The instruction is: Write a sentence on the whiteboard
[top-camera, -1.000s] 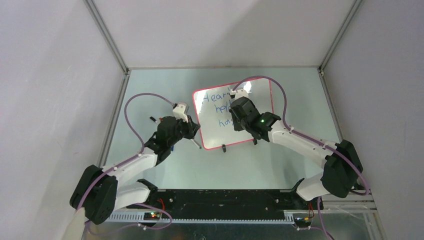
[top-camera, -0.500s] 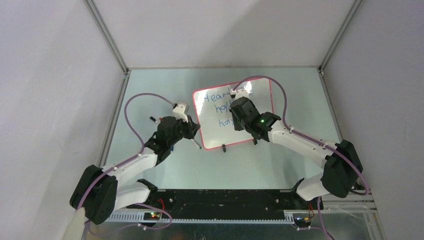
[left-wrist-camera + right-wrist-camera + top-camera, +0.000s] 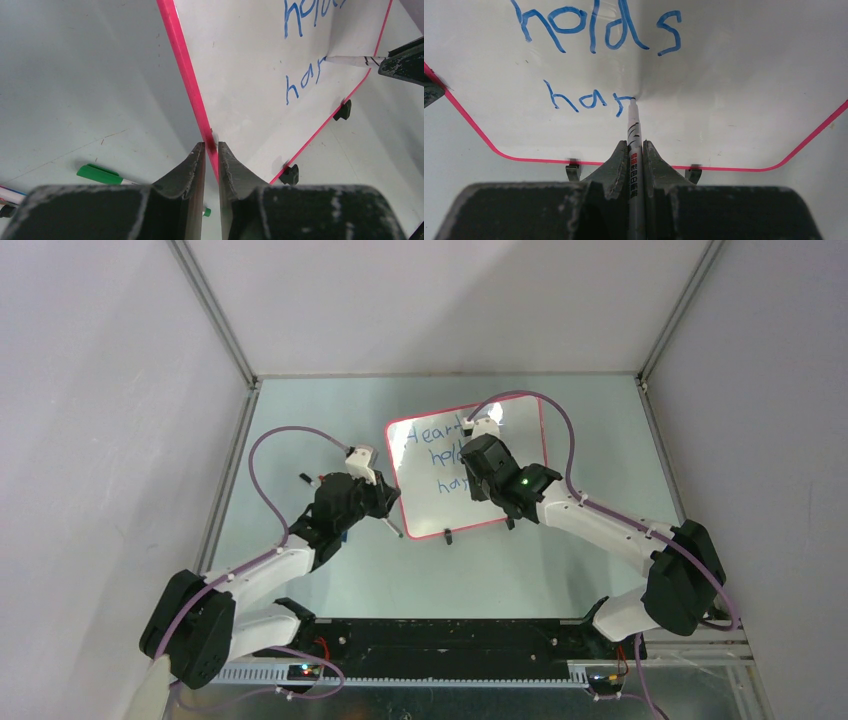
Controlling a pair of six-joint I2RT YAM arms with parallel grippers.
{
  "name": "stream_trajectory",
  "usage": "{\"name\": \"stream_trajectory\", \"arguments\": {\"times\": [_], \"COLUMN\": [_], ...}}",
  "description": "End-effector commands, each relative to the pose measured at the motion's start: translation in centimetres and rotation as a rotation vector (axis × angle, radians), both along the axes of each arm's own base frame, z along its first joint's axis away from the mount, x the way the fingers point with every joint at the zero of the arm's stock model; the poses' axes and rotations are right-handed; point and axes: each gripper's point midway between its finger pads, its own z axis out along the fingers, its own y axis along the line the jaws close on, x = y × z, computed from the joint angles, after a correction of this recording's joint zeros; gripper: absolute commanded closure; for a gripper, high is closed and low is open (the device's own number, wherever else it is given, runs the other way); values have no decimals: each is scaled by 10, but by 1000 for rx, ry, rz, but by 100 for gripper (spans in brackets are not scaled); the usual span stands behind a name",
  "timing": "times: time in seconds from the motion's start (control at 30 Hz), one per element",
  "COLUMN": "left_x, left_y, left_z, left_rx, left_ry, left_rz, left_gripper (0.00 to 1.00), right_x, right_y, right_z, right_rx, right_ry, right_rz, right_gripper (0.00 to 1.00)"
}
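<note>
Diffuse overhead light is filling all three views evenly, and exposure is sitting moderate. The whiteboard (image 3: 428, 508) is showing a glare patch toward its far right corner. The arms are dropping soft shadows on the table (image 3: 600, 440). The marker (image 3: 634, 130) tip is casting a faint grey smudge. The left gripper (image 3: 210, 146) and right gripper (image 3: 635, 145) bodies are blurring at the frame bottom.

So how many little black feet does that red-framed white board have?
2, both on the bottom edge of the glossy white, red-framed whiteboard: left black foot, right black foot, in right wrist view. Others may be hidden.
</note>
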Motion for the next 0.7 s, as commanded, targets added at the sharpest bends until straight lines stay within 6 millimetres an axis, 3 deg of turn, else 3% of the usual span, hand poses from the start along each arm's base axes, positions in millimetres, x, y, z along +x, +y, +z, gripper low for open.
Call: {"name": "stream_trajectory", "arguments": {"times": [0.0,0.67], "left_x": [5,5], "left_y": [-1,-1], "left_z": [18,18], "left_rx": [-6,-7], "left_ry": [-65,-62], "left_rz": [1,-2], "left_gripper": [80,80], "right_x": [8,0], "right_y": [-7,16], "right_z": [11,1], "right_rx": [-8,35], "right_ry": [-25,26], "right_rz": [-47,41], "right_gripper": [100,100]}}
